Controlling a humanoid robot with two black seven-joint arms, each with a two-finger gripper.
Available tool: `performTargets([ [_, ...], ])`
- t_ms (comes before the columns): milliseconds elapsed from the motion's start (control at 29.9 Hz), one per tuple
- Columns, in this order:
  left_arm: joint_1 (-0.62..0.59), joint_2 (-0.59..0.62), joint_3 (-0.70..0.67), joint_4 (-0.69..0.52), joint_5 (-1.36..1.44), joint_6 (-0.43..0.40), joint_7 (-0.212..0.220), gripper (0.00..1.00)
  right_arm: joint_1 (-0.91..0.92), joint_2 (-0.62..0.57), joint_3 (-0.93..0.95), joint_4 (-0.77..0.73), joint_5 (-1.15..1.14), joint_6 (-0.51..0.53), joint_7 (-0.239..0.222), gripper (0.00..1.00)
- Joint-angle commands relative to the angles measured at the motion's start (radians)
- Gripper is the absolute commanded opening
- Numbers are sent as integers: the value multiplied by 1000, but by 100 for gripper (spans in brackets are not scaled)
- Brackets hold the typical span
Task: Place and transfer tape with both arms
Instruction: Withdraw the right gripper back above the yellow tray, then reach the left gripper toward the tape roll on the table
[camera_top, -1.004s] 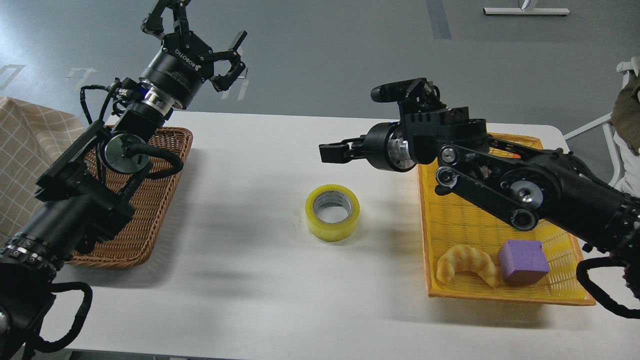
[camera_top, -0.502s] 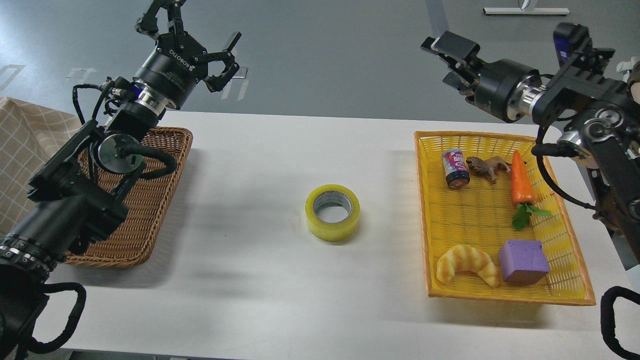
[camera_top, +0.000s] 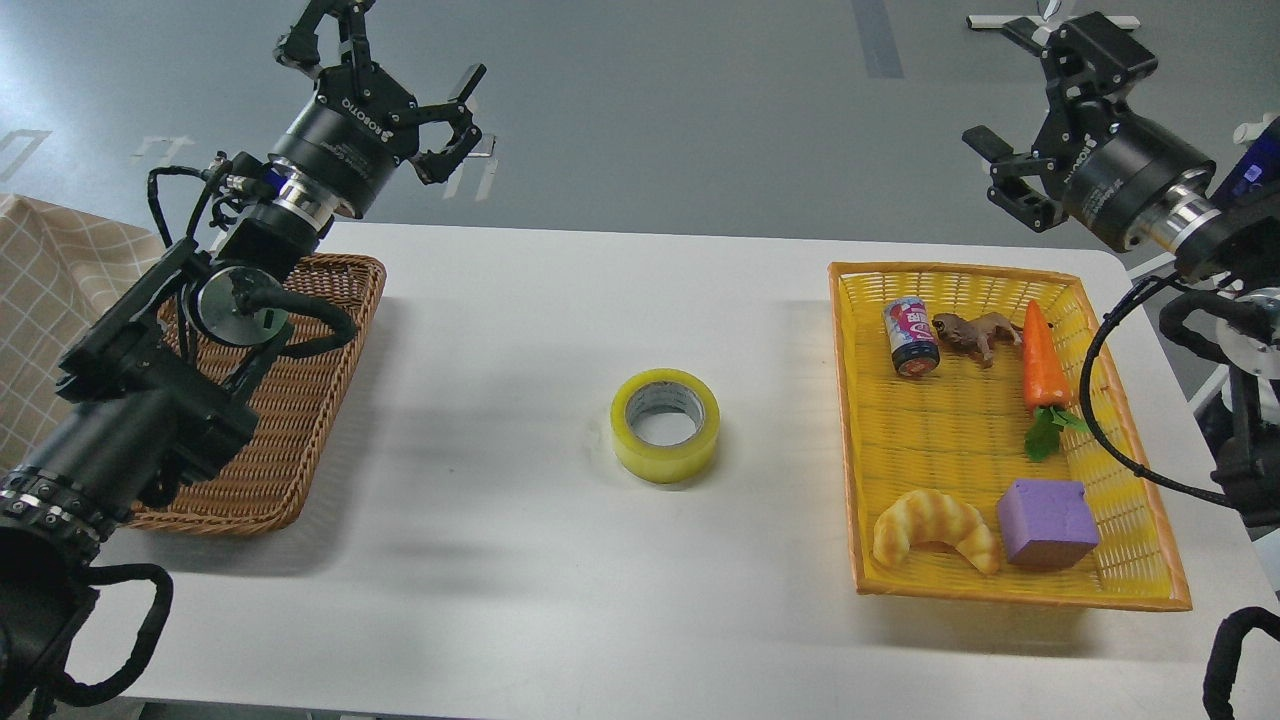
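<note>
Tape (camera_top: 665, 426) lies flat at the centre of the table (camera_top: 520, 330); left gripper (camera_top: 385, 62) and right gripper (camera_top: 1040, 95), fingers spread and empty, hang raised on either side.

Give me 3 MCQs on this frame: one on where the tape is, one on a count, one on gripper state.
1. Where is the tape?
A. in the yellow basket
B. on the bare table between the two baskets
C. in the wicker basket

2. How many items lie in the yellow basket?
A. three
B. seven
C. five

3. What is the left gripper doing?
A. open, holding nothing, raised above the table
B. shut on the tape
C. resting in the yellow basket

Answers:
1. B: it stands alone on the white table, touching neither basket.
2. C: can, toy animal, carrot, croissant, purple block.
3. A: its fingers are spread with nothing between them.
</note>
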Motion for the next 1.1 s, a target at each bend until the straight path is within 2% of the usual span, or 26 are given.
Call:
performTargets([
  [0, -2, 7, -1, 0, 25, 0, 0, 98, -3, 17, 40, -18, 113, 0, 1, 100],
  [134, -5, 30, 4, -3, 61, 0, 0, 98, -6, 37, 86, -66, 263, 0, 1, 100],
  [435, -11, 60, -2, -8, 162, 0, -2, 98, -47, 101, 143, -123, 442, 0, 4, 100],
  [703, -11, 123, 5, -50, 186, 0, -2, 98, -105, 101, 156, -107, 519, 0, 1, 100],
  [903, -11, 128, -9, -78, 382, 0, -5, 98, -148, 98, 156, -61, 525, 0, -1, 100],
  [1071, -10, 143, -9, -135, 464, 0, -35, 98, -173, 94, 156, -23, 525, 0, -1, 100],
])
